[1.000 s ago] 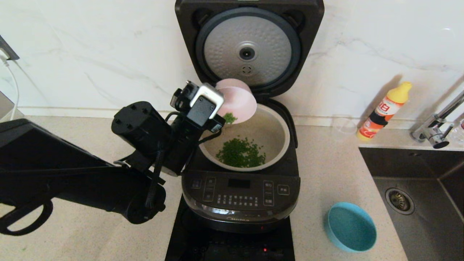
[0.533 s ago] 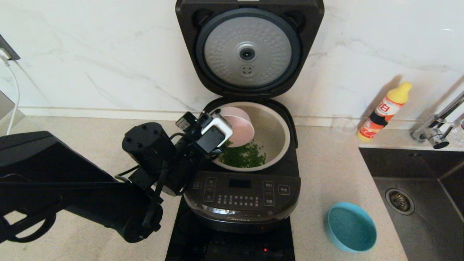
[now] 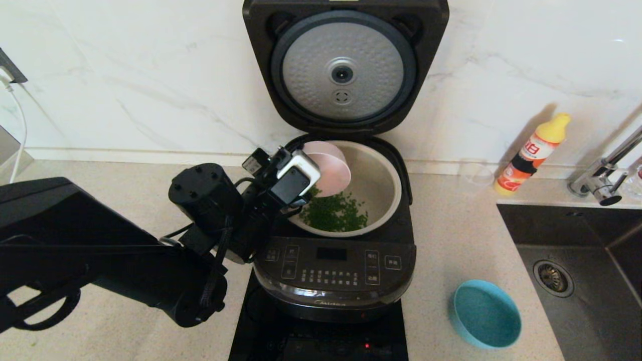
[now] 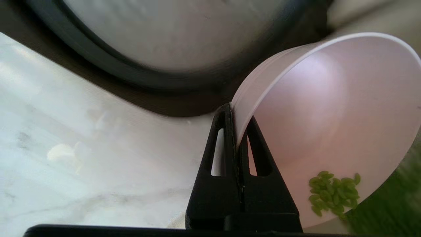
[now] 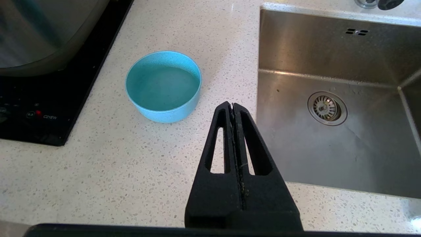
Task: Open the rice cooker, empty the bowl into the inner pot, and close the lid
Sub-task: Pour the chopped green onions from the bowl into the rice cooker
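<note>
The left gripper (image 4: 235,113) pinches the rim of the bowl (image 3: 328,168), its fingers closed on the thin wall. The bowl hangs tipped over the near-left part of the inner pot (image 3: 378,175), its mouth facing down and rightward toward the green bits (image 3: 335,214). A small clump clings near the lower rim, so a steeper tilt or a gentle shake over the pot would likely clear it. The lid (image 3: 343,65) stands upright. The right gripper (image 5: 234,108), closed on nothing, hovers near the teal bowl (image 5: 163,86).

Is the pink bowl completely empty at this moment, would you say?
No, a small clump of green pieces clings inside the tilted bowl, near its lower rim.
</note>
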Controlling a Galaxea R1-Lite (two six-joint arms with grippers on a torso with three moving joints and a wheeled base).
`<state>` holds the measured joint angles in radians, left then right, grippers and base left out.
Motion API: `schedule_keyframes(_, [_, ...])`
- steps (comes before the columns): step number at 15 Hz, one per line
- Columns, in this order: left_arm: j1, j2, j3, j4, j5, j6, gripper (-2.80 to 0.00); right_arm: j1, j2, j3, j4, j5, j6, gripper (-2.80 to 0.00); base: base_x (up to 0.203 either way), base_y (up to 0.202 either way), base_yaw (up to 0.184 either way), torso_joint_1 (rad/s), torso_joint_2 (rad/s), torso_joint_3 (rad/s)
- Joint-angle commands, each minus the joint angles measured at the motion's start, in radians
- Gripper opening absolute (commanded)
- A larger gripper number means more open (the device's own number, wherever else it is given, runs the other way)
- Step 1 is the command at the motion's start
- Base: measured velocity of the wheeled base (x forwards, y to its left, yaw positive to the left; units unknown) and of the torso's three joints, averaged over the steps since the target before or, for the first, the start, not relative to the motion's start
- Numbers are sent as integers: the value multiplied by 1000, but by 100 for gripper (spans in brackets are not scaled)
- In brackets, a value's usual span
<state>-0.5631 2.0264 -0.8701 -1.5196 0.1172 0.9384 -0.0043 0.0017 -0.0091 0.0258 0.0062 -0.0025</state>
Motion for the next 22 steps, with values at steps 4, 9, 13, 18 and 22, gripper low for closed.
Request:
schedule_keyframes(4, [14, 2, -376, -10, 1, -41, -280, 0, 0, 0, 0, 0, -1, -280, 0, 0, 0, 0, 0, 0])
schedule_keyframes(9, [25, 36, -542, -10, -7, -64, -280, 0, 0, 0, 0, 0, -1, -280, 0, 0, 0, 0, 0, 0])
schedule_keyframes(13, [27, 17, -497, -10, -3, -79, -280, 0, 0, 0, 0, 1, -1, -280, 0, 0, 0, 0, 0, 0])
schedule_keyframes(18, [25, -130, -270, -10, 33, -122, -280, 0, 0, 0, 0, 0, -1, -280, 0, 0, 0, 0, 0, 0])
schedule_keyframes(22, [25, -288, -131, 1, 142, -148, -280, 0, 0, 0, 0, 0, -1, -280, 0, 0, 0, 0, 0, 0])
